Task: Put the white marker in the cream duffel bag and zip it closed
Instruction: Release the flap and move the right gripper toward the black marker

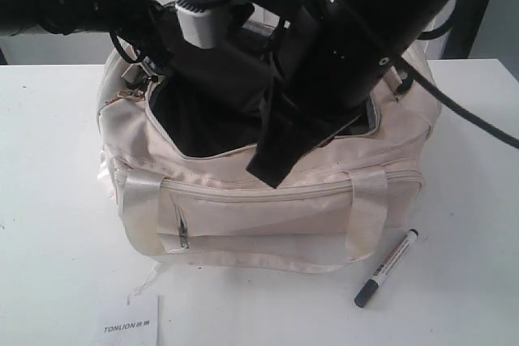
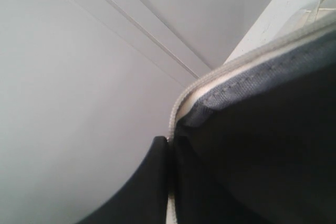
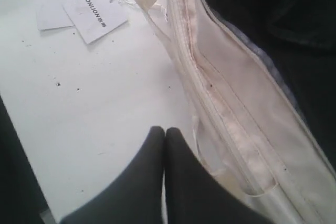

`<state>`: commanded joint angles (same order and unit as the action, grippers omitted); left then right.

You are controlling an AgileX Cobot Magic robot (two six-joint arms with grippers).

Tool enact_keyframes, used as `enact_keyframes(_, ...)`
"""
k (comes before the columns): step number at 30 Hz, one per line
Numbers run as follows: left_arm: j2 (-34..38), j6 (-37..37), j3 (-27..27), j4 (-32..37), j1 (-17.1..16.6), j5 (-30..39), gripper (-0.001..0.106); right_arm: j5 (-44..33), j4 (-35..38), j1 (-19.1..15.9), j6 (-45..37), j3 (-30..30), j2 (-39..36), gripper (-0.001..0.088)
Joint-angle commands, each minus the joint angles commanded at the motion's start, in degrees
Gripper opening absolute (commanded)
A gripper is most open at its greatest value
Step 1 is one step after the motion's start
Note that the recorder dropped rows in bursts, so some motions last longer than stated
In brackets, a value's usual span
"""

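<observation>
The cream duffel bag stands in the middle of the table, its top zipper open on black lining. The white marker lies on the table by the bag's front right corner, apart from both grippers. My left gripper is at the bag's back left corner. In the left wrist view this gripper is shut on the bag's zipper edge. My right gripper hangs over the front rim of the opening. Its fingers are pressed together with nothing between them, above the bag's front side.
A white TONLION paper tag lies on the table in front of the bag, and shows again in the right wrist view. A gold pull hangs at the bag's left end. The table's right edge lies beyond the marker.
</observation>
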<state>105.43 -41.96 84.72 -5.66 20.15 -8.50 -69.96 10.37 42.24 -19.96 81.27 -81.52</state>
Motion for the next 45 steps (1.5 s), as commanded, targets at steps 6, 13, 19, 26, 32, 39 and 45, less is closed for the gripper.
enact_keyframes(6,0.00,0.00,0.00,0.00,0.00,0.00,0.000,0.00,0.00,0.00,3.20,-8.45,5.17,0.0000)
enact_keyframes(13,0.00,0.00,0.00,0.00,0.00,0.00,0.000,0.00,-0.13,0.00,7.29,-15.89,10.39,0.0000)
enact_keyframes(19,0.00,0.00,0.00,0.00,0.00,0.00,0.000,0.00,-3.33,0.00,11.78,-21.78,14.28,0.0000)
enact_keyframes(26,0.00,0.00,0.00,0.00,0.00,0.00,0.000,0.00,-8.37,0.00,18.05,-27.87,15.71,0.0000)
enact_keyframes(32,0.00,0.00,0.00,0.00,0.00,0.00,0.000,3.92,-15.59,0.00,29.80,-32.63,15.71,0.0000)
enact_keyframes(39,0.00,0.00,0.00,0.00,0.00,0.00,0.000,10.28,-16.37,0.00,34.46,-36.97,15.71,0.0000)
enact_keyframes(45,0.00,0.00,0.00,0.00,0.00,0.00,0.000,13.09,-16.77,0.00,38.27,-39.77,15.71,0.0000)
